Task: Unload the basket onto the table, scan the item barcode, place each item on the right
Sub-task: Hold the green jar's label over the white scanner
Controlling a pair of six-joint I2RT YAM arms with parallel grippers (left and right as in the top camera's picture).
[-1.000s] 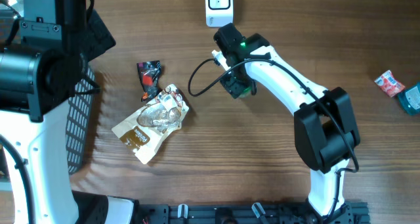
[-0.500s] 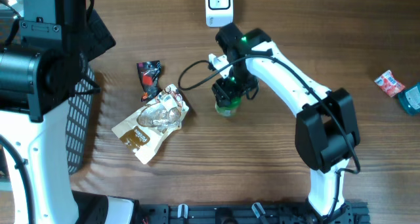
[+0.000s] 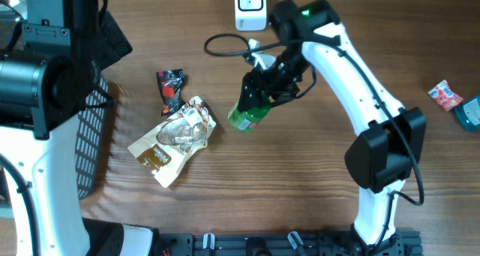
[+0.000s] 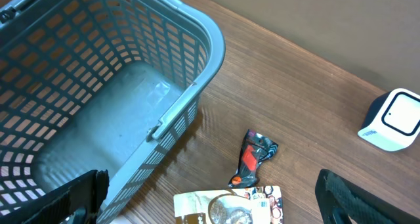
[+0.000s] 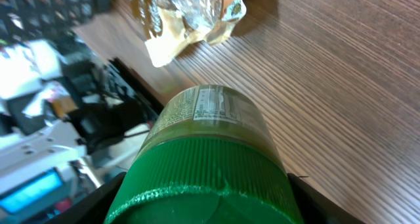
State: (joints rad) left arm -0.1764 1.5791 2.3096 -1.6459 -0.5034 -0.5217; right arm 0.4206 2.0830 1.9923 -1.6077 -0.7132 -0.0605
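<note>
Grey slatted basket (image 4: 197, 66) at table's left edge; its floor shows bare in the left wrist view, the near corner cut off by the frame. Left gripper (image 4: 210, 203) hangs over the basket's right side with jaws spread wide, nothing between them. Right gripper (image 3: 264, 91) clamped on the lid end of the green jar (image 3: 244, 117). The jar is tilted, base pointing down-left toward the snack pouch (image 3: 171, 140); it sits over the wood between the pouch and the white scanner (image 3: 250, 4), apart from both. The base is clear of the table. In the right wrist view the ribbed green lid fills the foreground and a printed label panel (image 5: 213, 109) faces the camera; the jar's contents are not discernible. A small dark wrapper (image 3: 170, 89) lies just above the pouch. The black cable (image 3: 225, 42) loops from the right arm just below the scanner's front. Red packet (image 3: 445, 94) and teal item (image 3: 470, 113) lie at far right, well apart from the rest.
</note>
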